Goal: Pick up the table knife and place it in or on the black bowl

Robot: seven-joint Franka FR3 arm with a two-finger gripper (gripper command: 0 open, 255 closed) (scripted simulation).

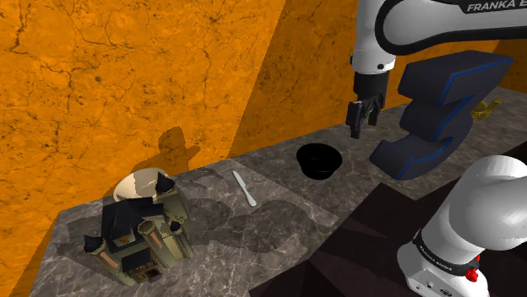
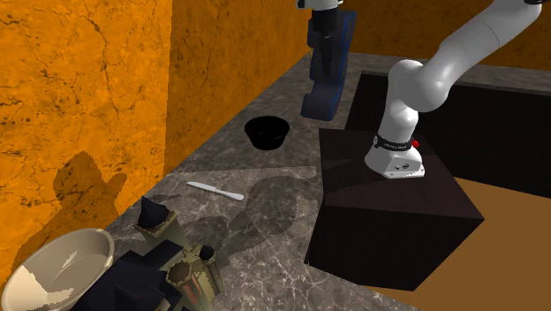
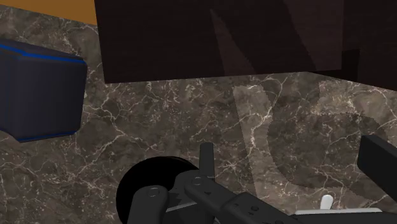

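Table knife lies flat on the dark marble bench, between the black bowl and a cream bowl, touching neither. Jaws hang above the bench, to the shoulder view's right of the black bowl and empty; whether spread or pressed together cannot be told. Model house stands beside the cream bowl. Dark blue curved block stands near the jaws.
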